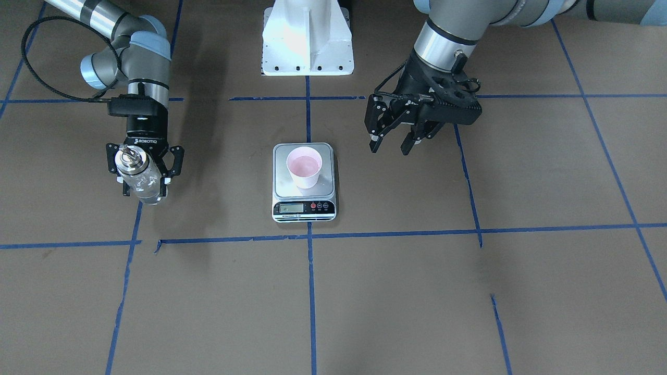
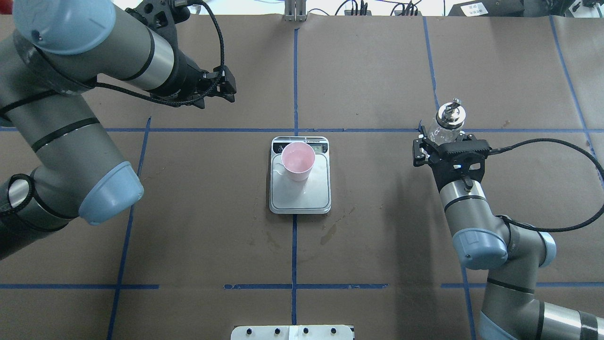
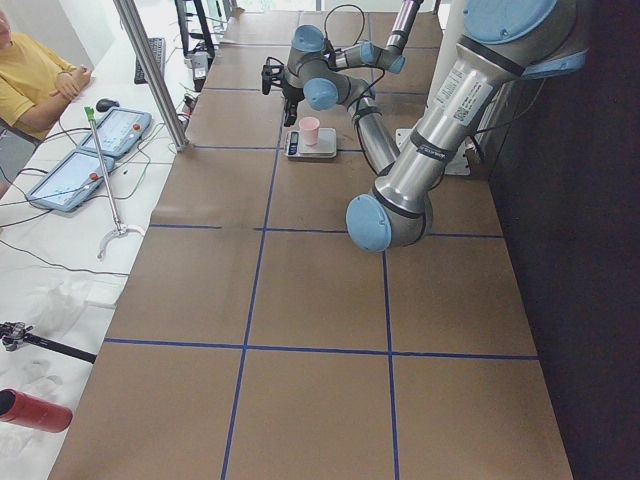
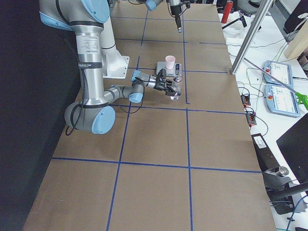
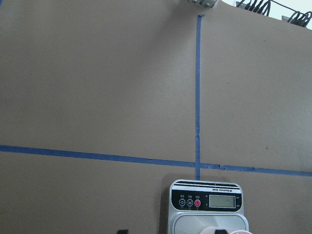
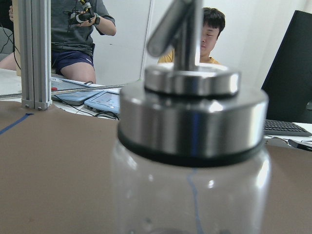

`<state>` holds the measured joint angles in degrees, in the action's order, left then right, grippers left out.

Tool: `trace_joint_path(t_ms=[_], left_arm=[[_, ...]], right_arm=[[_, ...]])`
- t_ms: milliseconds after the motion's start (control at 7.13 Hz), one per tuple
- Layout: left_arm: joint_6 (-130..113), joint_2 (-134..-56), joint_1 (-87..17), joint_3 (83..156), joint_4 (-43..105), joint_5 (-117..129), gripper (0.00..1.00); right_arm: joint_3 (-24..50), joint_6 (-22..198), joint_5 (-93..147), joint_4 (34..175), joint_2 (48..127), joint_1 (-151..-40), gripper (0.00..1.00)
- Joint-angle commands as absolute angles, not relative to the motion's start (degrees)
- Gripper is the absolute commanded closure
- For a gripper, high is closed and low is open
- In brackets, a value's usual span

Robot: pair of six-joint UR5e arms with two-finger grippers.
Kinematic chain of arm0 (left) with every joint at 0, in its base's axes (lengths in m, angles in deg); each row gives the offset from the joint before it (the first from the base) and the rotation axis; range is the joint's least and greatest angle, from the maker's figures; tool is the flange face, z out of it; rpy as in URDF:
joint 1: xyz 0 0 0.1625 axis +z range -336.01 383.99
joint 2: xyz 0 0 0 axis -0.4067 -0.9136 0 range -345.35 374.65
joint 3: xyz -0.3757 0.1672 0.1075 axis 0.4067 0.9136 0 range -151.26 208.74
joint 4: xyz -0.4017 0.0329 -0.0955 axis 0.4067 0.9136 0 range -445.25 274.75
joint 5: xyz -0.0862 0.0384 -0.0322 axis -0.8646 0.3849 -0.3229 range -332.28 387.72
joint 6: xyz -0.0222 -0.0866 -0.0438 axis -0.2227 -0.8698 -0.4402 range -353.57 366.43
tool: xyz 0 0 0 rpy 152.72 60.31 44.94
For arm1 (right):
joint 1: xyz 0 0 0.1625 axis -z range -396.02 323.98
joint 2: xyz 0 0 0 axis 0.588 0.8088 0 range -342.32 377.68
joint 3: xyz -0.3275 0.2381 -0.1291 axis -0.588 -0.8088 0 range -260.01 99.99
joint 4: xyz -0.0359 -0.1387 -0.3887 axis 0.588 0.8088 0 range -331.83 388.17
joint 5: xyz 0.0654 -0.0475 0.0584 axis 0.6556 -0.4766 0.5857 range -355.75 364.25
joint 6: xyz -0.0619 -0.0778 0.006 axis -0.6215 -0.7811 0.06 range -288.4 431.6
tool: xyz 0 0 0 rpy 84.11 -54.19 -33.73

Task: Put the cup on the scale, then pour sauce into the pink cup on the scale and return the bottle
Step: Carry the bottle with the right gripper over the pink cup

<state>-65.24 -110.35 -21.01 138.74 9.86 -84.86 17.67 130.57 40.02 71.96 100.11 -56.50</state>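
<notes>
The cup (image 1: 304,167), white with a pink inside, stands upright on the scale (image 1: 304,208) at the table's middle; both also show in the overhead view, the cup (image 2: 297,160) on the scale's platform (image 2: 306,198). My right gripper (image 1: 144,185) is shut on the bottle (image 1: 138,174), clear glass with a metal collar and spout, held upright low by the table. The bottle fills the right wrist view (image 6: 192,146). My left gripper (image 1: 390,148) is open and empty, above the table beside the scale, apart from the cup. The left wrist view shows the scale's front strip (image 5: 207,201).
The white robot base (image 1: 307,41) stands behind the scale. Blue tape lines cross the brown table. A dark stain (image 2: 330,231) lies near the scale. Operators, tablets (image 3: 110,130) and a metal post (image 3: 150,70) are beyond the table's far edge.
</notes>
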Motion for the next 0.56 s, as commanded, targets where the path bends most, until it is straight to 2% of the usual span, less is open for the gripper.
trace_joint_path(t_ms=[0, 421], left_arm=[[-64.5, -107.4, -22.2, 140.7, 10.3, -85.1, 0.33], [-50.5, -101.6, -27.9, 141.4, 10.3, -87.6, 0.33]], right_arm=[[17.9, 125.0, 39.9, 78.8, 94.3, -56.9, 1.00], [17.6, 111.2, 39.2, 85.5, 89.4, -56.8, 1.00]])
